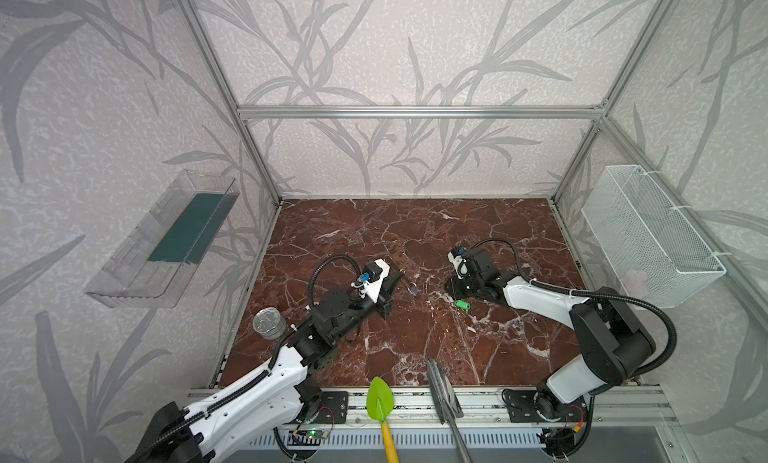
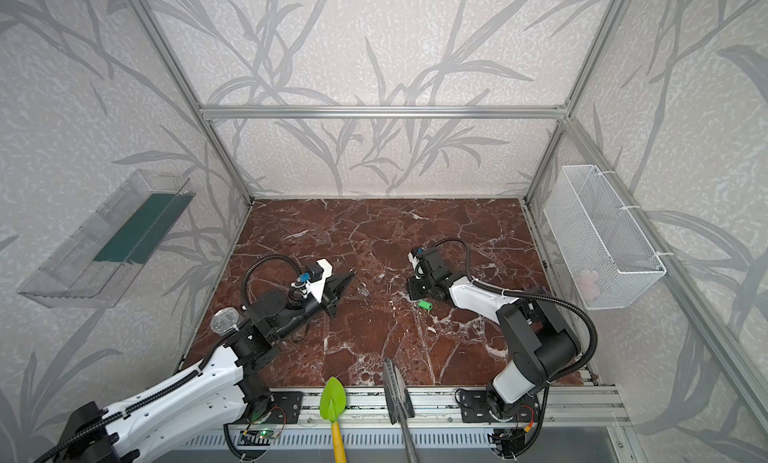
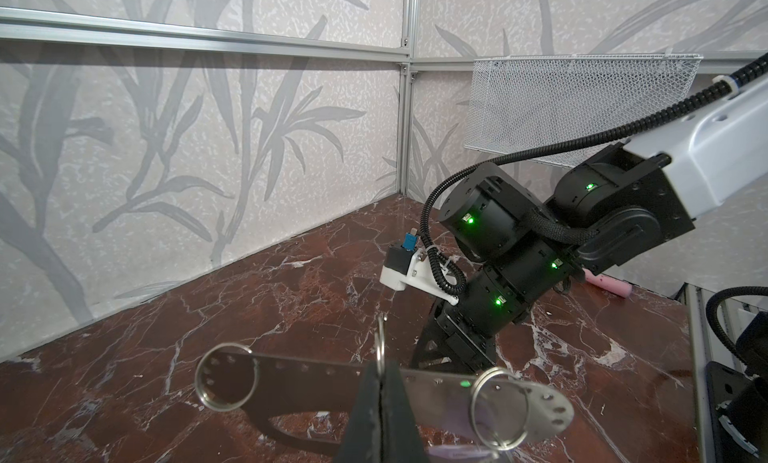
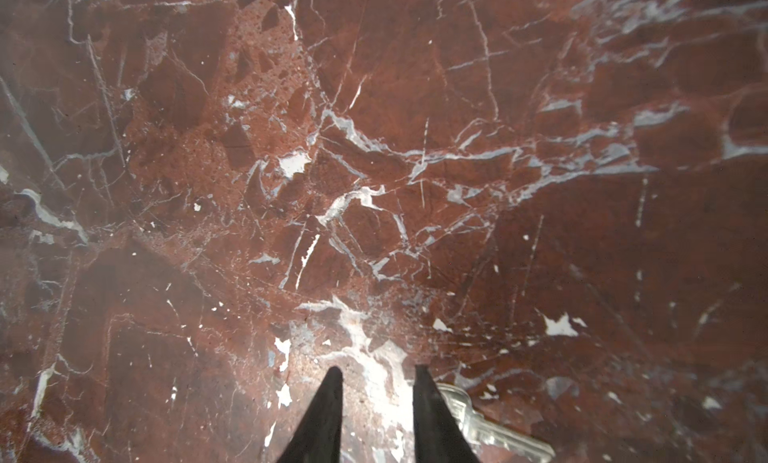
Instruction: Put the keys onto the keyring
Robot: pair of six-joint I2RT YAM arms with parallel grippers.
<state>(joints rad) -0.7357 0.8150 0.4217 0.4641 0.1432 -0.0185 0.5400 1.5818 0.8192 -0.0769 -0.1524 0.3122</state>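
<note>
In the left wrist view my left gripper [image 3: 380, 384] is shut on a thin metal ring of the keyring [image 3: 291, 377], a flat grey tag with small holes, held above the marble. More rings hang at both ends of the tag. A pale lilac piece [image 3: 455, 454] shows under the tag by one end ring. In both top views a green key [image 1: 462, 305] [image 2: 424, 305] lies on the floor beside my right arm's wrist. My right gripper [image 4: 377, 371] is open just over the marble with nothing between its fingers. A silver key [image 4: 490, 427] lies beside one finger.
A silver tin can [image 1: 269, 323] stands by the left arm. A green trowel [image 1: 380, 400] and a grey tool [image 1: 444, 392] lie at the front edge. A mesh basket [image 1: 652, 236] hangs on the right wall, a clear tray [image 1: 162, 240] on the left.
</note>
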